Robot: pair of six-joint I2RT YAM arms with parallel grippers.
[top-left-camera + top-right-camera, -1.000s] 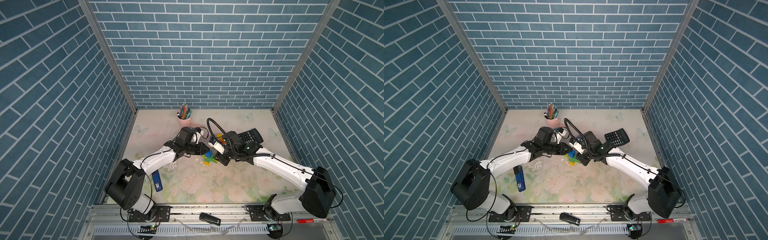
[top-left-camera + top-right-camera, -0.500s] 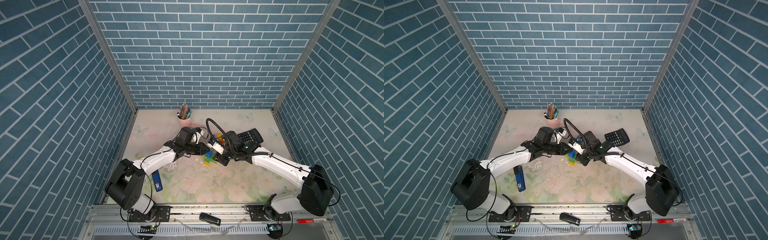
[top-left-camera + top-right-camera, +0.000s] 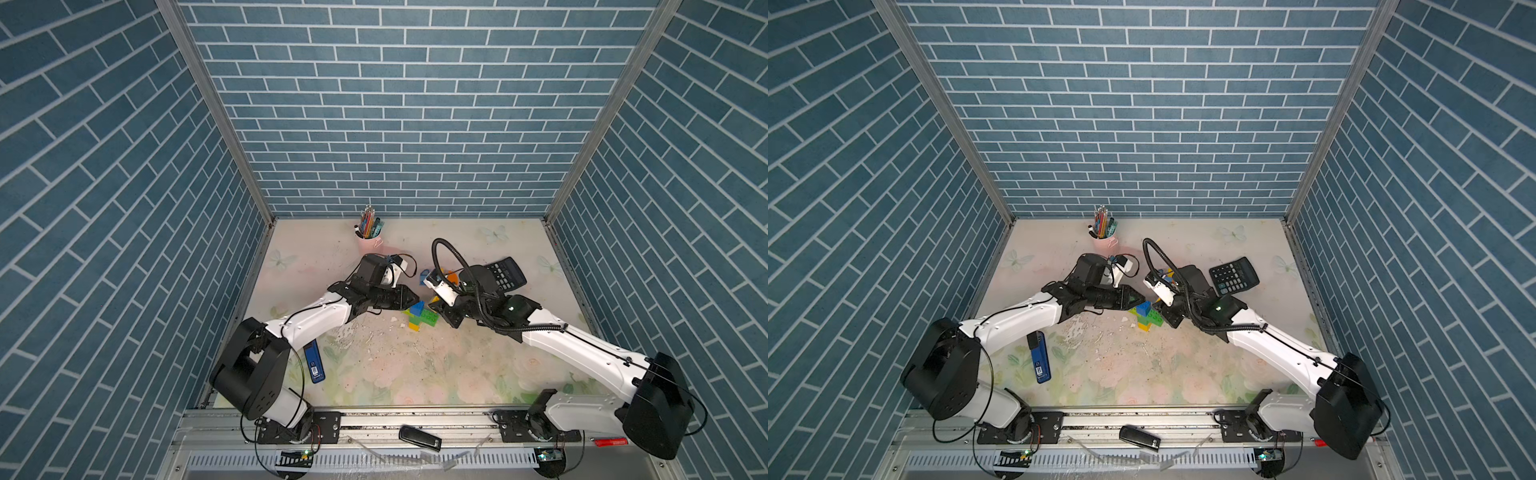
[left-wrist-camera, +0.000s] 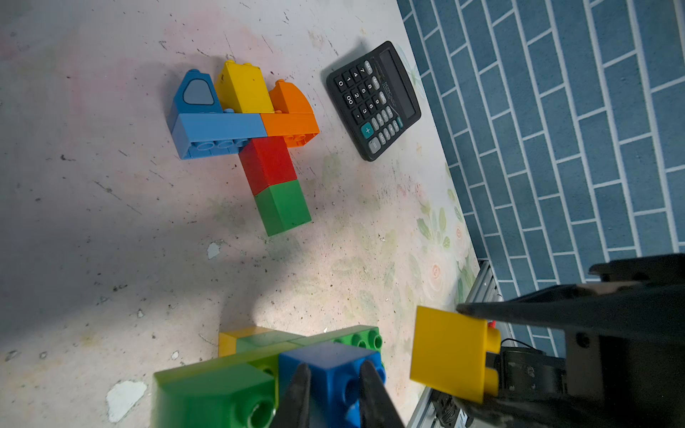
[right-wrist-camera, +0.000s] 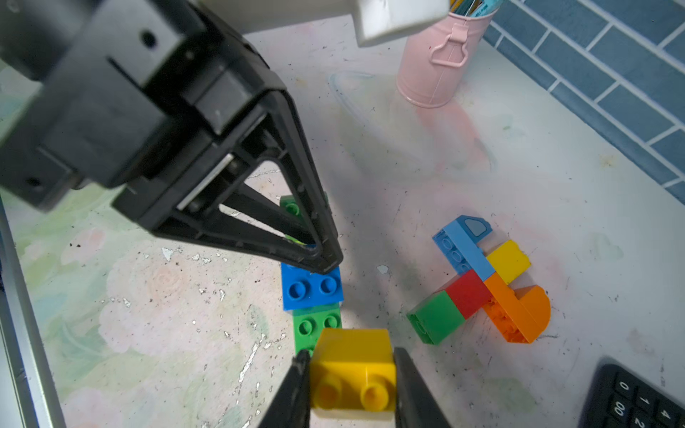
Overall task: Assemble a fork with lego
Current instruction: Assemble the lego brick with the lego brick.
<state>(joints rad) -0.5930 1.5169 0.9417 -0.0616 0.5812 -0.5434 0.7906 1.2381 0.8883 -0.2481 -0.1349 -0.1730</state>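
We see a blue brick (image 5: 311,289) atop a green-and-yellow stack (image 3: 424,319) in the middle of the table (image 3: 415,374), pinched by the left gripper (image 4: 333,370). Just right of it, apart, the right gripper (image 5: 351,361) clamps a yellow brick (image 4: 446,355). Farther back lies a joined cluster (image 4: 267,163) of blue, yellow, orange, red and green, near the calculator (image 3: 505,274) at far right. A pink cup (image 3: 369,243) stands at the far side.

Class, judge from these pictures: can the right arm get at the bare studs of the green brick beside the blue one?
Probably yes. The right pincer, shut on the yellow brick, hovers close to the green brick, whose studs lie uncovered. The left pincer grips only the neighbouring blue brick.
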